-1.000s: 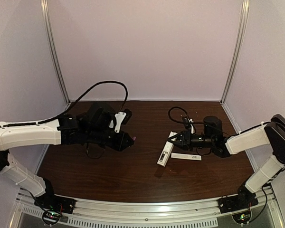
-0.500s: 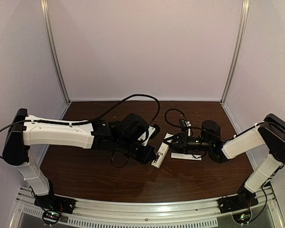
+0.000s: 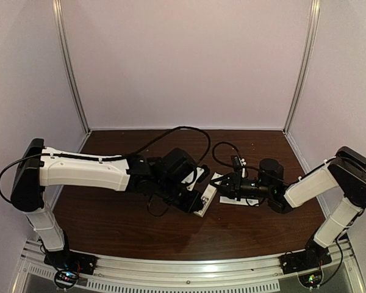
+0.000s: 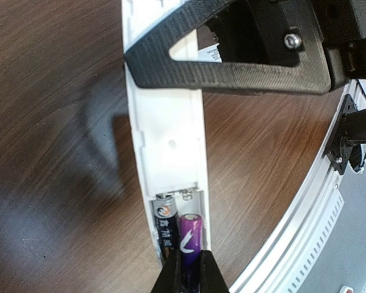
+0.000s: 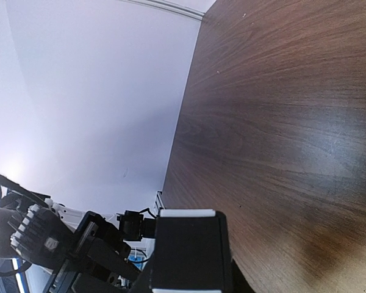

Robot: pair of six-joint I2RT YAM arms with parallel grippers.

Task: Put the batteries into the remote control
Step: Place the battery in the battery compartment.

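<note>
Left pincer [image 4: 190, 278] is drawn narrow: in the left wrist view its two fingertips sit on either side of the near end of the bluish-purple battery [image 4: 191, 235] and appear to touch it, so it reads as gripping that cell.

**Position of parts**
- The remote control [image 4: 171, 134] is held above the desk [image 4: 49, 122] by the right pincer, back face up, between the two arms.
- Its battery bay is open at the end nearest the left arm.
- The dark battery [image 4: 165, 226] lies in the bay beside the bluish-purple battery, and the two cells touch along their length.
- The right pincer [image 3: 221, 185] is at the far end of the remote control. One of its black fingers crosses the white body in the left wrist view. It is slightly open, closed on the remote control.
- A flat white strip [image 3: 241, 202] lies on the desk, under the right arm.

**Progress**
- The dark battery appears seated.
- The bluish-purple battery is inside the bay and roughly parallel to its neighbour. Whether it is pressed fully home cannot be confirmed while the fingertips cover its near end.
- Judged from this, loading is close to complete.

**Remaining**
- Release the second cell and confirm that it sits flush.
- The bay is not yet covered.
</note>
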